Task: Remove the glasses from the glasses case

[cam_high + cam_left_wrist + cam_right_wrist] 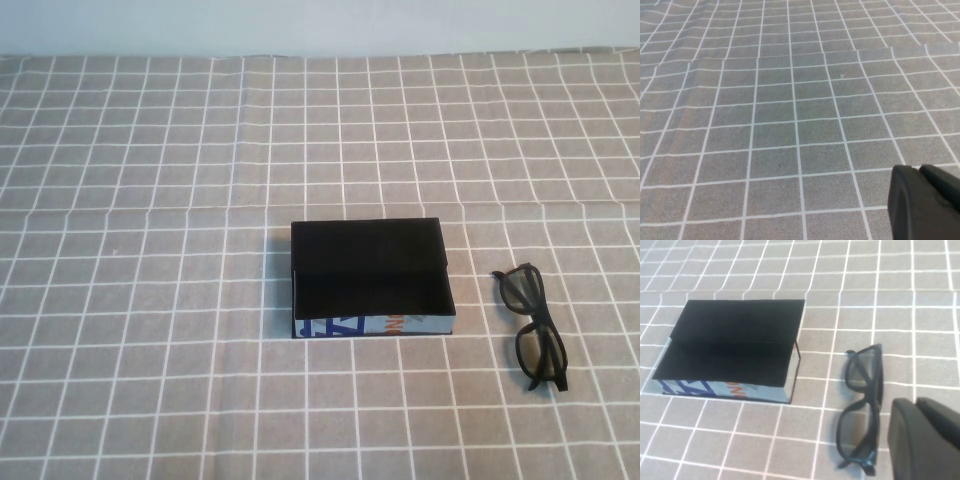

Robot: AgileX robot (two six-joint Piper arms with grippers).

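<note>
The glasses case lies open at the middle of the table, its black inside empty and its lid folded back. It also shows in the right wrist view. The black glasses lie on the cloth to the right of the case, apart from it. In the right wrist view the glasses lie beside my right gripper, which is shut and empty above the cloth. My left gripper is shut and empty over bare cloth. Neither arm shows in the high view.
A grey cloth with a white grid covers the whole table. A pale wall runs along the far edge. The cloth has a fold line across the middle.
</note>
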